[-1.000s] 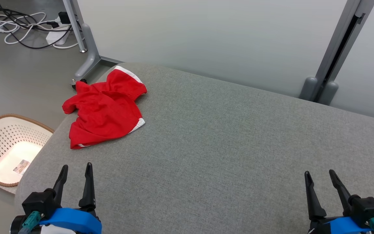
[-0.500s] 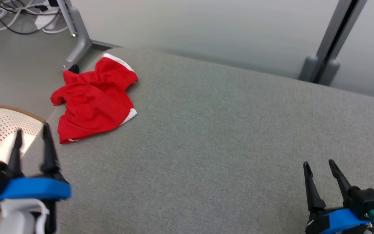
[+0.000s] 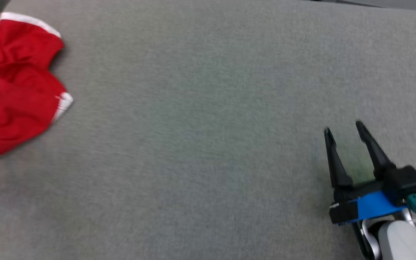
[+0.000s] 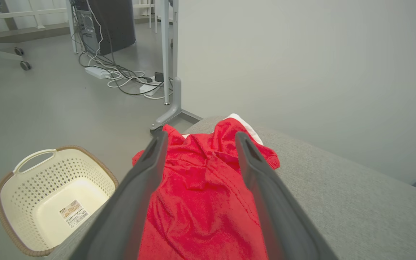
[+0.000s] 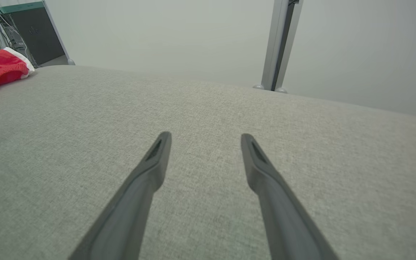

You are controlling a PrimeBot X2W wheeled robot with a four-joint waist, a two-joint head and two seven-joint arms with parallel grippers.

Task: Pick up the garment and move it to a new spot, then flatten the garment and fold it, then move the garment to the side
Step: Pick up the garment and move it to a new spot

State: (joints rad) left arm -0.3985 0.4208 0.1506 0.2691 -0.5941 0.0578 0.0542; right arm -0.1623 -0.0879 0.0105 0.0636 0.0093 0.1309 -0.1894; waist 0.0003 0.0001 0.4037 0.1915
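left gripper [image 4: 200,135] and right gripper [image 3: 342,127] gape wide, empty; a shallow pinch could drag the garment [image 4: 200,209], lower centre, off the cushion [image 4: 338,202].

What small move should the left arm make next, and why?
Probably lower the left claw onto the red garment and close on a fold. Its jaws stand open, and in the left wrist view the crumpled cloth lies framed between them, unheld, near the corner of the grey cushion.
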